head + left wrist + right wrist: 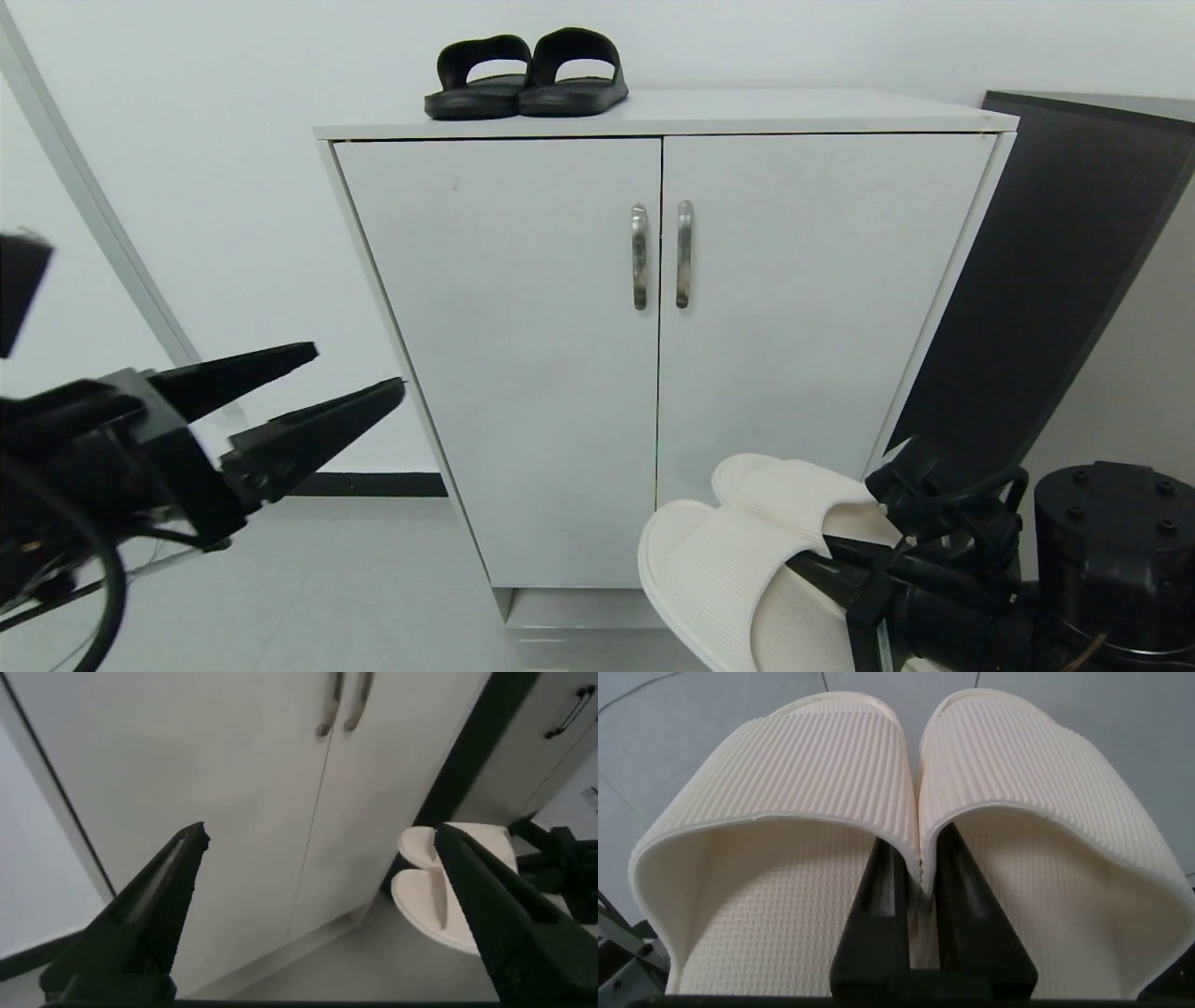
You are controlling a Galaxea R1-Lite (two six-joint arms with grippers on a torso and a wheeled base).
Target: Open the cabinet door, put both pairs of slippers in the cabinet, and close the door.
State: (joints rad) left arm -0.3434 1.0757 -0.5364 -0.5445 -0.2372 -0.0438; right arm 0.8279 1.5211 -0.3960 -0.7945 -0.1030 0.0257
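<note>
White wall and grey floor back the cabinet, both doors shut, with the black slippers on its top. Right wrist view shows what the head view half hides: the right gripper clamped on the white slippers by their adjoining straps, low before the right door. Off to the cabinet's left, the left gripper hangs spread wide, holding nothing.

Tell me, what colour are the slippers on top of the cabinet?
Black. The slippers show best in the head view.
</note>
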